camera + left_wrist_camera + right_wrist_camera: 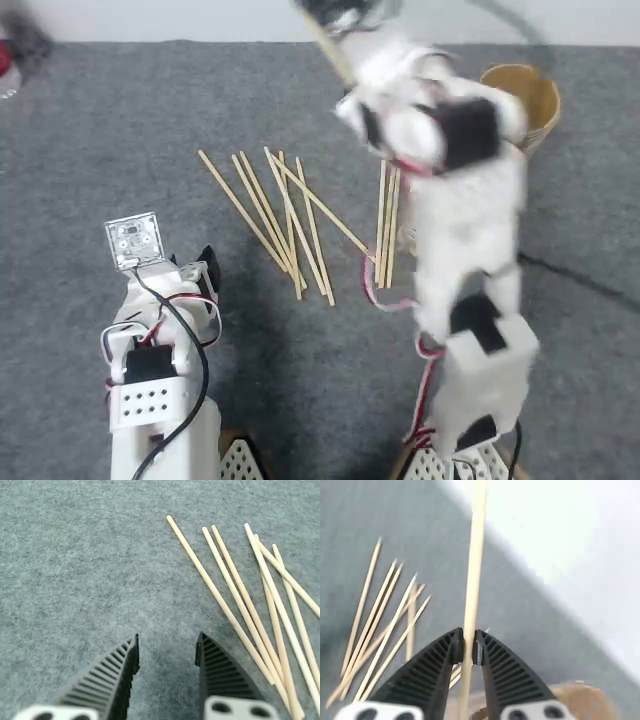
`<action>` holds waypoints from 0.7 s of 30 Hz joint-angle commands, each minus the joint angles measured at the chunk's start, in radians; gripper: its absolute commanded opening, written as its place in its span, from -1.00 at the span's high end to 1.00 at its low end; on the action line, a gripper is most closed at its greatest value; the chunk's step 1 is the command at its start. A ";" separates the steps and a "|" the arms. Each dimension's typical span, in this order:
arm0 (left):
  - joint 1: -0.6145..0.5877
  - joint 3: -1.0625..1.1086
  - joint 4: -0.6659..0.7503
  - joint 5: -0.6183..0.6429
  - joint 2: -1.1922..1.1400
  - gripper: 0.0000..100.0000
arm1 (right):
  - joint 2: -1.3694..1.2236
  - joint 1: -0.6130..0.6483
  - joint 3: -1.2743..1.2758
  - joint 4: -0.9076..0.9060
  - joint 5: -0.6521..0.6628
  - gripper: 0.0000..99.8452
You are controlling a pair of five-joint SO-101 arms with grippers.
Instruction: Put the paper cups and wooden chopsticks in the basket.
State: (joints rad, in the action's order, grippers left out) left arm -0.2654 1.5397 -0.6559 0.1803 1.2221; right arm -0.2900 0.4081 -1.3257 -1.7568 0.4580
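My right gripper (468, 647) is shut on one wooden chopstick (474, 575), held above the grey mat near its far edge. That chopstick (327, 48) sticks out past the raised right arm in the high view. Several more chopsticks (285, 215) lie fanned on the mat in the middle, and a few (388, 220) lie beside the right arm. A brown paper cup (530, 95) stands at the far right, partly hidden by the arm. My left gripper (167, 650) is open, low over bare mat, with the chopsticks (240, 600) off to one side.
The grey mat (120, 130) covers the table, and a white surface (150, 18) lies beyond its far edge. A dark and red object (12, 50) sits at the far left corner. Both arm bases stand at the near edge.
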 commanded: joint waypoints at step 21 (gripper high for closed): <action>0.003 -0.004 0.020 -0.005 0.015 0.63 | 0.202 -0.194 -0.316 -0.048 -0.328 0.99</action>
State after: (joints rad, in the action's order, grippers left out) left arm -0.2654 1.5397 -0.6559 0.1803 1.2221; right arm -0.2102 0.1780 -1.6571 -1.7568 0.1665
